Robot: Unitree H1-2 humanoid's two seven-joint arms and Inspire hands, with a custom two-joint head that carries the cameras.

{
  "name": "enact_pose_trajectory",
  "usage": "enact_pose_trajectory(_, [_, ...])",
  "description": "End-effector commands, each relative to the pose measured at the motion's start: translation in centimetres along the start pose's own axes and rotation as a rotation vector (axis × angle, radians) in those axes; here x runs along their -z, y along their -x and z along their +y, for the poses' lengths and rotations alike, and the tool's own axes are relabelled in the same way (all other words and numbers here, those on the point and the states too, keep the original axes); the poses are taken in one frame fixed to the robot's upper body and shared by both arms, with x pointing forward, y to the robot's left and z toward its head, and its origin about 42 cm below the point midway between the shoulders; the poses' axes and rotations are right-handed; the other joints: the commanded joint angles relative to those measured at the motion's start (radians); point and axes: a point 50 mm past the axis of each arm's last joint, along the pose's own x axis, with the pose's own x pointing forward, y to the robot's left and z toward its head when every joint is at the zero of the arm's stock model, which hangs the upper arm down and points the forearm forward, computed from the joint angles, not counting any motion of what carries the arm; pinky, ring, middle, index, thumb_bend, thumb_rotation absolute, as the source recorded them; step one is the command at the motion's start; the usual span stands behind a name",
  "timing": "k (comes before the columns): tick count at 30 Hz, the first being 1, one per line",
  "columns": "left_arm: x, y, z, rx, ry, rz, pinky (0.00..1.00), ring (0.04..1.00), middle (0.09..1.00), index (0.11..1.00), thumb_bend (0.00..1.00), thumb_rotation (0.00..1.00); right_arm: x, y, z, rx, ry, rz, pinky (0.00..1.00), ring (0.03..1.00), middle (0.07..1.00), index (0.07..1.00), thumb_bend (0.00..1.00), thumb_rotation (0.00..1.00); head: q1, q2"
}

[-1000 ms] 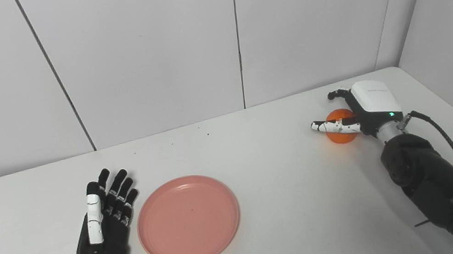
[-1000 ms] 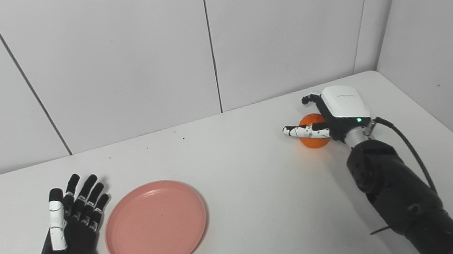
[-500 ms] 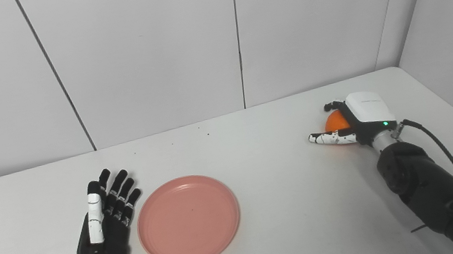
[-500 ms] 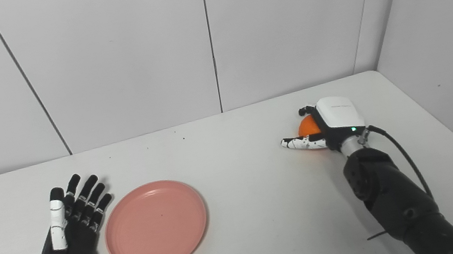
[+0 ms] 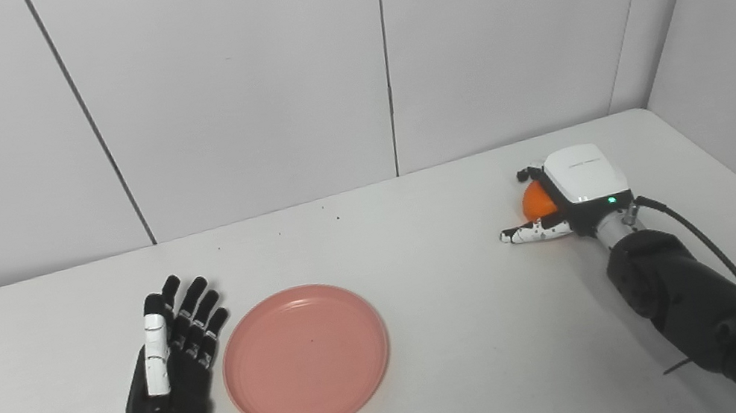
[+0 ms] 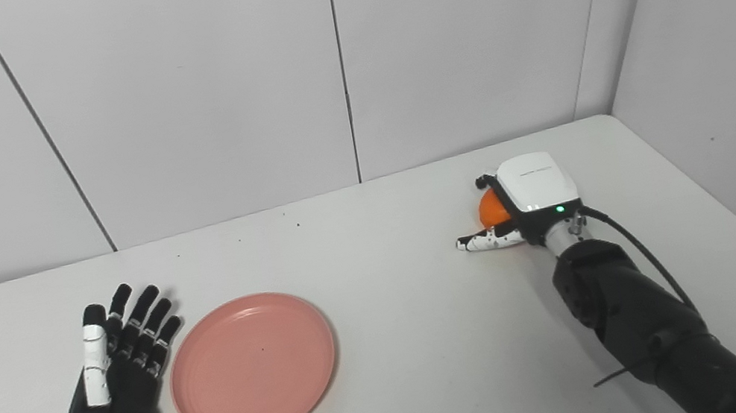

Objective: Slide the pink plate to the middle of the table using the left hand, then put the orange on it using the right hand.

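The orange [image 5: 535, 202] sits under the right hand [image 5: 574, 193], whose fingers curl over its far side and whose thumb [image 5: 532, 233] lies along the bench [image 5: 482, 338] in front; whether the grip is closed cannot be told. Grey writing on the hand's white back is too small to read. The pink plate [image 5: 306, 356] lies left of centre, just beside the left hand [image 5: 173, 366], which rests flat with fingers spread. Bare bench separates plate and orange.

Faint print on right hand [image 5: 567, 195] cover, not legible.
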Motion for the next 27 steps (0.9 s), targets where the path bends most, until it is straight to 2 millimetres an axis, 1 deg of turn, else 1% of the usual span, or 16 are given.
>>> enact_pose_trajectory(1, [-0.1, 0.2, 0.1, 0.000, -0.005, 0.010, 0.95, 0.951, 0.939, 1.000, 0.79, 0.72, 1.3, -0.2, -0.7, 0.046, -0.019, 0.014, 0.26, 0.370, 0.599, 0.644, 0.71, 0.37, -0.001, 0.004])
enact_pose_trajectory(3, [-0.2, 0.2, 0.2, 0.002, -0.001, 0.010, 0.97, 0.959, 0.949, 1.000, 0.78, 0.72, 1.2, 0.0, -0.5, 0.070, -0.061, 0.012, 0.24, 0.333, 0.534, 0.543, 0.58, 0.23, -0.001, 0.004])
enact_pose_trajectory(4, [-0.1, 0.2, 0.2, -0.002, -0.002, 0.011, 0.98, 0.960, 0.951, 1.000, 0.78, 0.72, 1.2, 0.0, -0.4, 0.082, -0.080, 0.011, 0.23, 0.318, 0.505, 0.513, 0.54, 0.18, -0.001, 0.004])
enact_pose_trajectory(6, [-0.1, 0.2, 0.2, -0.004, -0.004, 0.012, 0.97, 0.952, 0.943, 1.000, 0.79, 0.71, 1.1, 0.1, -0.4, 0.095, -0.100, 0.001, 0.22, 0.292, 0.451, 0.494, 0.52, 0.16, -0.001, 0.004])
enact_pose_trajectory(8, [-0.1, 0.2, 0.2, -0.001, -0.002, 0.011, 0.96, 0.954, 0.937, 1.000, 0.79, 0.71, 1.1, 0.1, -0.5, 0.101, -0.117, -0.009, 0.22, 0.290, 0.426, 0.489, 0.51, 0.16, -0.001, 0.004])
enact_pose_trajectory(13, [-0.1, 0.2, 0.1, -0.010, -0.005, 0.012, 0.94, 0.945, 0.925, 1.000, 0.79, 0.72, 1.0, 0.1, -1.1, 0.125, -0.148, -0.044, 0.29, 0.351, 0.445, 0.488, 0.50, 0.16, -0.001, 0.007])
enact_pose_trajectory(16, [-0.1, 0.2, 0.2, -0.009, -0.004, 0.012, 0.95, 0.946, 0.929, 1.000, 0.79, 0.72, 0.9, 0.0, -1.6, 0.150, -0.155, -0.081, 0.29, 0.356, 0.444, 0.489, 0.50, 0.16, -0.001, 0.007])
enact_pose_trajectory(21, [0.0, 0.2, 0.3, -0.006, -0.015, 0.010, 0.93, 0.948, 0.936, 1.000, 0.78, 0.73, 0.0, -0.3, -3.4, 0.192, -0.171, -0.140, 0.28, 0.334, 0.431, 0.488, 0.50, 0.16, -0.001, 0.007])
enact_pose_trajectory(27, [-0.1, 0.1, 0.2, 0.001, -0.010, 0.013, 0.96, 0.954, 0.936, 1.000, 0.78, 0.73, -1.6, -1.0, -5.9, 0.259, -0.188, -0.229, 0.26, 0.325, 0.434, 0.490, 0.50, 0.17, 0.005, 0.011])
